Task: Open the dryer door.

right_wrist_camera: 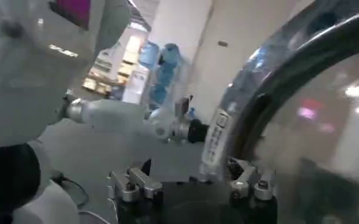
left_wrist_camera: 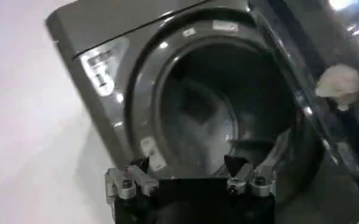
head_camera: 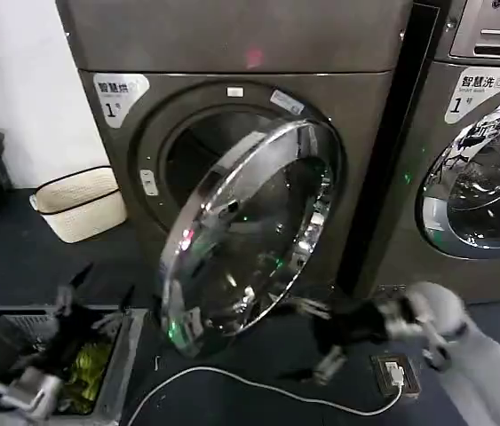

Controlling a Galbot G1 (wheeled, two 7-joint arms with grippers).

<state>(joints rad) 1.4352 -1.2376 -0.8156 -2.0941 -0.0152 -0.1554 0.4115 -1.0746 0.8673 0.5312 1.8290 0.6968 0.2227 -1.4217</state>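
Standing ajar, the dryer door (head_camera: 250, 235) shows a bare drum (left_wrist_camera: 209, 122).

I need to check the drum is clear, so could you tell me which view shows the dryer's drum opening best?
The left wrist view: it looks straight into the drum opening. The head view has the swung-out dryer door covering most of it, and the right wrist view faces the door's chrome ring instead.

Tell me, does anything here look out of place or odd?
A white cable trails loose across the dark floor below the half-open dryer door, near the right tool; it could snag. Otherwise nothing stands out.
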